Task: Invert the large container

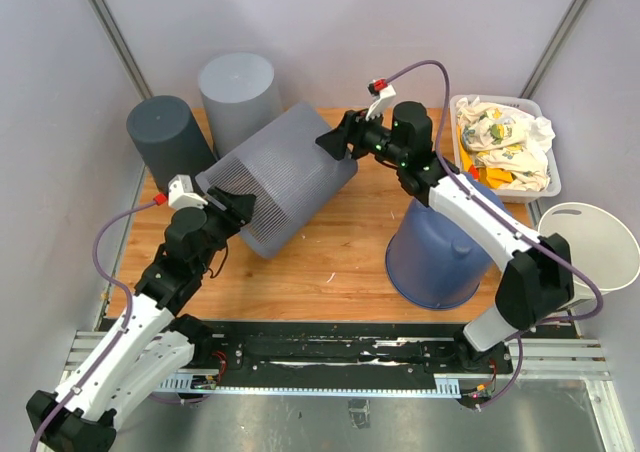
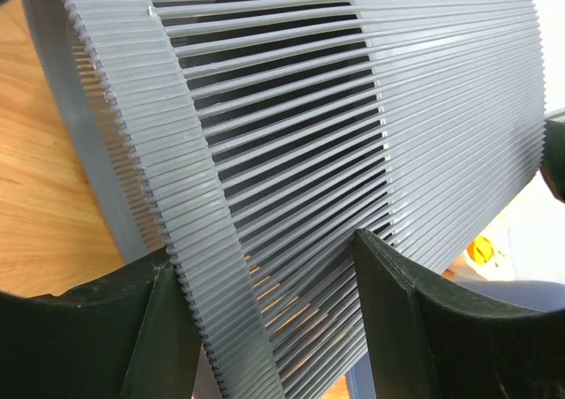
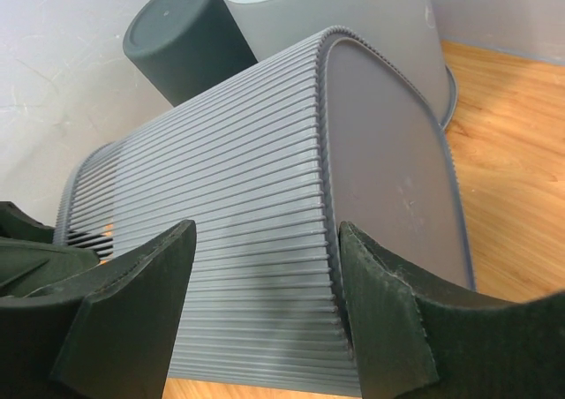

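Nearest me, my left pincer point(image 1: 232, 208) is raised over the tabletop point(image 1: 350, 257), left of centre, with the rim band of the large container point(image 1: 285, 177) between its spread fingers; I cannot tell if it is clamped. The ribbed grey container is held up tilted on its side above the tabletop, mouth toward the left edge and base toward the far edge. A blue bucket point(image 1: 435, 257) stands upside down near the right edge. Farther back, my right pincer point(image 1: 335, 140) is open at the container's base. Two grey bins point(image 1: 200, 112) stand inverted in the far-left corner.
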You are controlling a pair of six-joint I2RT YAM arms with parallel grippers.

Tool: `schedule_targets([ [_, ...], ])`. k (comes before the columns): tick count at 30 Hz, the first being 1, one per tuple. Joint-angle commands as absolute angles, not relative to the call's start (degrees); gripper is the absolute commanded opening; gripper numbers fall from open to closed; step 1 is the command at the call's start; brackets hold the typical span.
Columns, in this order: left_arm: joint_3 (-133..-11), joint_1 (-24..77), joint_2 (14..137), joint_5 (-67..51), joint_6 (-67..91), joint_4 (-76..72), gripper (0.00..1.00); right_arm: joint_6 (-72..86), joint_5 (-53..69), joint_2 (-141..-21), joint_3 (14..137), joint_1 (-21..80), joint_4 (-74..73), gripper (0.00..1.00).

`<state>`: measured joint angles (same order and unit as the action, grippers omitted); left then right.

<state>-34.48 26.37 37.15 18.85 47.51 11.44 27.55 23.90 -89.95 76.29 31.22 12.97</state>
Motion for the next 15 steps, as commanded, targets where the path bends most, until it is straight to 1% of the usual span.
schedule_targets([
  [1, -31.78, 26.81, 39.18, 12.54, 47.1, 5.28, 0.64, 27.33, 30.99, -83.76, 79.3, 37.57, 12.19, 0.65],
  [9, -29.35, 26.81, 41.55, 9.67, 47.66, 0.3, 0.65, 25.12, 28.95, -81.32, 79.81, 38.73, 7.75, 0.64],
  [15, -27.31, 26.81, 43.86, 7.82, 48.47, -4.0, 0.7, 23.83, 27.64, -79.98, 79.88, 39.57, 5.95, 0.64],
])
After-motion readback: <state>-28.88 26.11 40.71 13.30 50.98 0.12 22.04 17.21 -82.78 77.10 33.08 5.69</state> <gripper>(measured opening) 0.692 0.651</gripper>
